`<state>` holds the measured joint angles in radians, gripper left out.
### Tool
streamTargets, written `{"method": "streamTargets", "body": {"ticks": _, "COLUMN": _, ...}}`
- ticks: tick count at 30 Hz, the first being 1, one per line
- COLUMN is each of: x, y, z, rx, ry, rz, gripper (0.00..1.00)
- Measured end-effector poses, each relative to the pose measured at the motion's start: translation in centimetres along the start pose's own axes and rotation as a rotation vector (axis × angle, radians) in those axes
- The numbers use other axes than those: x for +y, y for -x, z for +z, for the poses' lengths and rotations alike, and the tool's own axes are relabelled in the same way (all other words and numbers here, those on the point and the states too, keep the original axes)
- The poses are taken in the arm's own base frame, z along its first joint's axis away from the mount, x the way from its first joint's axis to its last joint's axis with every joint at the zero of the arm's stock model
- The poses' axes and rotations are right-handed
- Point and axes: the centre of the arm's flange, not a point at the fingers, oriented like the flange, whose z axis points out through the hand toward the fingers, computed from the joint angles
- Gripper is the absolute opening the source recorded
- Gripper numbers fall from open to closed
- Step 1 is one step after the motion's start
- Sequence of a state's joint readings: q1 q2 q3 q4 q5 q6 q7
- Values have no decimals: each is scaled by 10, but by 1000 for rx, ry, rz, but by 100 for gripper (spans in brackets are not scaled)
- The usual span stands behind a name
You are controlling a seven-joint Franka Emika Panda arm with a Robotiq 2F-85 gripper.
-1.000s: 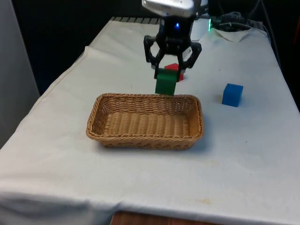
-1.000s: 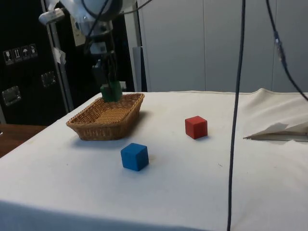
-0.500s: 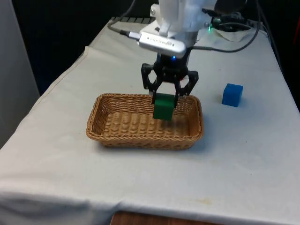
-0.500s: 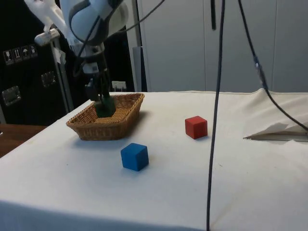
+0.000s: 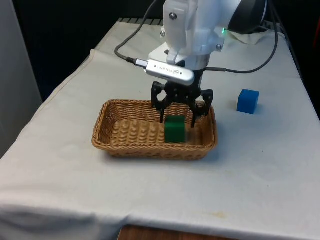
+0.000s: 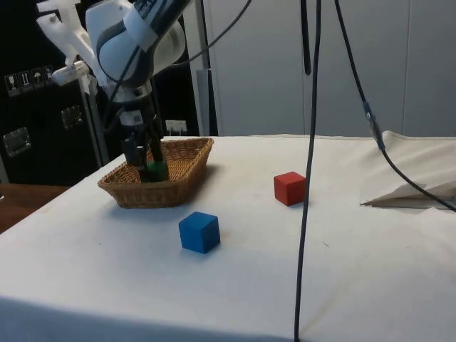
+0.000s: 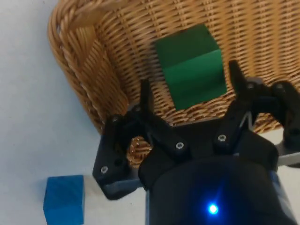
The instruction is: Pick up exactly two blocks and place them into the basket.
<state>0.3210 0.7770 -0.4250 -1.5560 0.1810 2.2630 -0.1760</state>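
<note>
The green block (image 5: pixel 174 129) sits on the woven floor of the basket (image 5: pixel 107 135), directly below the hand (image 5: pixel 177 119), whose two fingers stand spread apart on either side of it without touching; the wrist view shows clear gaps between the fingers and the block's faces. So the hand is released and holds nothing, and I judge the first of the two blocks to be delivered. One more block is left to fetch. Two candidates lie on the table outside the basket: the blue block (image 5: pixel 248 101), off to the hand's side and well apart from it, and the red block (image 6: pixel 289 188), also well apart from it. Either would complete the count; taking both would overshoot it.
</note>
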Motion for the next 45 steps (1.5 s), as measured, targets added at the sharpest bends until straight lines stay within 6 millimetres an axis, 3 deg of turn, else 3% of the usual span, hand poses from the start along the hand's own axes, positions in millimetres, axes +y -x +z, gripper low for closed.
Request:
{"method": "streamTargets", "body": {"ticks": 1, "x": 0, "y": 0, "z": 1, "rx": -1, "ry": -1, "rz": 0, "gripper": 91}}
{"method": "streamTargets", "body": {"ticks": 2, "x": 0, "y": 0, "z": 1, "rx": -1, "ry": -1, "rz": 1, "gripper": 91}}
{"method": "streamTargets", "body": {"ticks": 4, "x": 0, "y": 0, "z": 1, "rx": -2, "ry": -2, "rz": 2, "gripper": 100}}
{"method": "streamTargets", "body": {"ticks": 12, "x": -2, "y": 0, "z": 4, "rx": -3, "ry": -4, "rz": 3, "gripper": 100}}
{"method": "streamTargets", "body": {"ticks": 17, "x": 4, "y": -1, "z": -7, "rx": -4, "ry": -6, "rz": 12, "gripper": 100}}
{"method": "streamTargets", "body": {"ticks": 23, "x": 14, "y": 12, "z": -38, "rx": -13, "ry": -35, "rz": 33, "gripper": 100}}
{"method": "streamTargets", "body": {"ticks": 32, "x": 19, "y": 28, "z": -69, "rx": -18, "ry": -69, "rz": 50, "gripper": 100}}
{"method": "streamTargets", "body": {"ticks": 45, "x": 11, "y": 60, "z": -91, "rx": -35, "ry": -102, "rz": 65, "gripper": 100}}
